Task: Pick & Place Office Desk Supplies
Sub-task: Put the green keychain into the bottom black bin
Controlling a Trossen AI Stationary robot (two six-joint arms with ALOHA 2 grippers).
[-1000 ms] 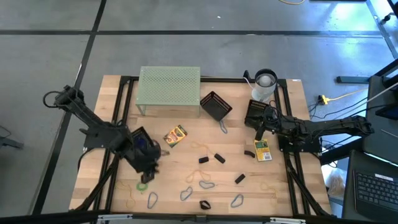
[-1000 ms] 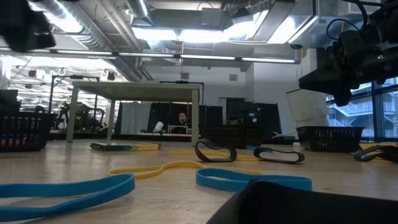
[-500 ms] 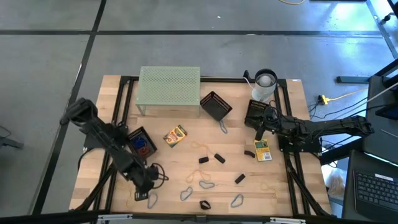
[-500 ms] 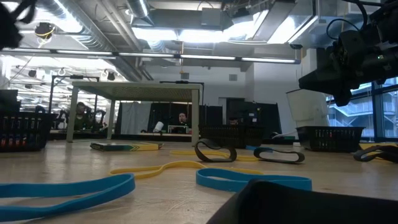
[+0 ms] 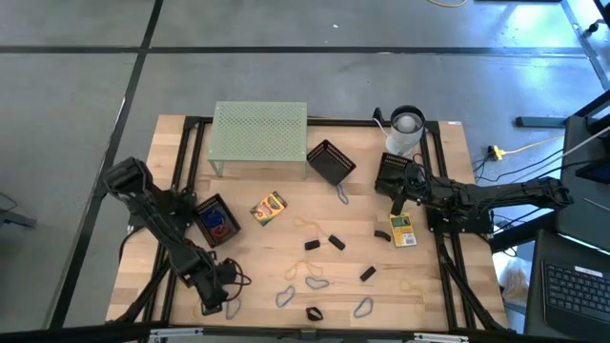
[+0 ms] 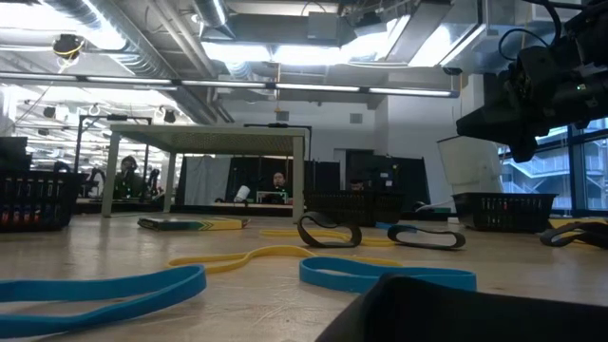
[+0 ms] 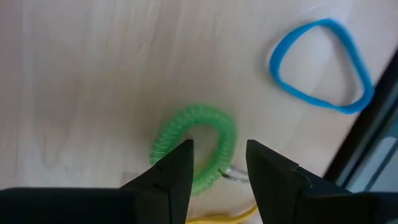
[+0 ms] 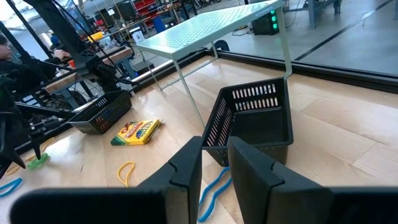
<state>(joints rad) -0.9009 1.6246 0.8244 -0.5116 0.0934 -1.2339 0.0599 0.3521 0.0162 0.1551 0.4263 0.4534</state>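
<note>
Left gripper sits low over the front-left of the table, fingers parted and straddling one side of a green coiled loop that lies flat on the wood; nothing is clamped. Blue loop lies just beyond it, apart from the green one. Small black basket with blue and red loops inside stands behind the left gripper. Yellow-green crayon box lies flat in front of the pale green perforated stand. Tilted black basket sits beside the stand. Black bands, blue rubber bands and tan rubber bands are scattered across the middle. Right gripper hovers at the right, fingers slightly apart, empty; second crayon box lies just in front of it.
</note>
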